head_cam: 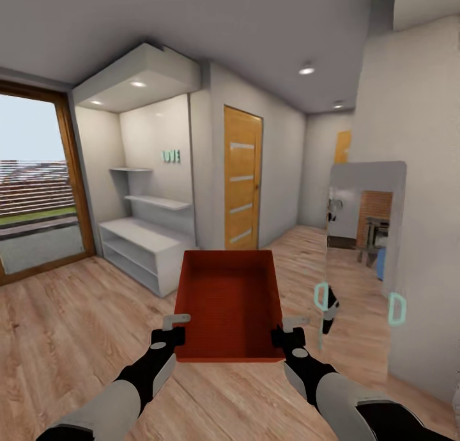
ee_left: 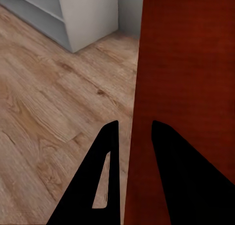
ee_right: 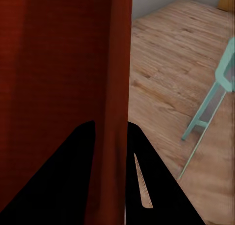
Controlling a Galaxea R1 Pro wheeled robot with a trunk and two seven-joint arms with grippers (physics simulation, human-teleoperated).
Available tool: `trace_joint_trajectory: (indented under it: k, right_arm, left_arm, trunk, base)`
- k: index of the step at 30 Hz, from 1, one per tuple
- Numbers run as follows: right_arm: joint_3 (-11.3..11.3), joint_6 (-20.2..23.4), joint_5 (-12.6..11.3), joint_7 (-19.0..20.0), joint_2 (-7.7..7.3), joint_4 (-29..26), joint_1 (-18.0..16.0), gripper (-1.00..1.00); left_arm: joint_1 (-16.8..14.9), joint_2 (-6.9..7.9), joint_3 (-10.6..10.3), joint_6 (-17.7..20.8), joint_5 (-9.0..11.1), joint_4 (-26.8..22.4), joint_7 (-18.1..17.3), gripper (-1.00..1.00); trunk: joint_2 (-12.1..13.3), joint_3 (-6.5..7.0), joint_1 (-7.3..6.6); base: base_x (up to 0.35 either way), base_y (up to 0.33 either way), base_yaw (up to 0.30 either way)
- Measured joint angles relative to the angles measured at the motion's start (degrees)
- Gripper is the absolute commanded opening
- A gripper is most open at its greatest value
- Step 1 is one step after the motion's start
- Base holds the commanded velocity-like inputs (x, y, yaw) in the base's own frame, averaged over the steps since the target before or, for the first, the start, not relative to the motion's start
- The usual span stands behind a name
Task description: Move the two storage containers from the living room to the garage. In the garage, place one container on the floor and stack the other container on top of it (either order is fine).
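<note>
I carry one orange-red storage container (head_cam: pixel 230 303), an open-topped bin, in front of me above the light wood plank floor (head_cam: pixel 76 326). My left gripper (head_cam: pixel 174 336) is shut on its left wall near the front corner. In the left wrist view its dark fingers (ee_left: pixel 105 171) straddle the red wall (ee_left: pixel 186 88). At the right front corner my right gripper (head_cam: pixel 284 336) is shut on the right wall. The right wrist view has that wall (ee_right: pixel 115 88) clamped between the black fingers (ee_right: pixel 147 186). The bin is empty inside.
A white low shelf unit (head_cam: pixel 140 249) stands ahead left, beside a glass door (head_cam: pixel 32 185). Straight ahead is a tan wooden door (head_cam: pixel 243 185), with a hallway (head_cam: pixel 313 236) running on to its right. A mirror panel with teal frame parts (head_cam: pixel 364 249) leans on the right wall.
</note>
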Motion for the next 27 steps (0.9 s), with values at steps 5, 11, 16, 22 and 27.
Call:
trace_joint_trajectory:
  k: [5, 11, 16, 22, 27]
  right_arm:
    - [0.00, 0.03, 0.03, 0.01, -0.01, 0.00, -0.02, -1.00]
    - [0.03, 0.07, -0.03, 0.01, 0.01, 0.00, -0.03, -1.00]
    - [0.02, 0.07, -0.04, 0.01, 0.01, 0.00, -0.02, -1.00]
    - [0.01, 0.07, -0.07, 0.00, 0.02, 0.00, 0.01, -1.00]
    - [0.02, 0.07, -0.07, 0.00, 0.02, 0.00, -0.01, -1.00]
  left_arm:
    - [0.00, -0.01, 0.01, 0.02, 0.02, 0.00, 0.02, -1.00]
    - [0.00, 0.01, -0.01, 0.10, 0.02, -0.06, 0.03, -1.00]
    - [0.00, 0.02, -0.02, 0.12, 0.02, -0.08, 0.02, -1.00]
    - [0.00, 0.02, -0.05, 0.15, 0.02, -0.07, 0.02, -1.00]
    - [0.00, 0.02, -0.02, 0.14, 0.02, -0.08, 0.02, -1.00]
  trunk:
    - [0.00, 0.00, 0.00]
    - [0.00, 0.00, 0.00]
    - [0.00, 0.00, 0.00]
    - [0.00, 0.00, 0.00]
    - [0.00, 0.00, 0.00]
  base:
    - [0.323, 0.141, -0.268]
    - [0.323, 0.166, -0.272]
    - [0.321, 0.180, -0.272]
    - [0.321, 0.181, -0.272]
    - [0.321, 0.182, -0.272]
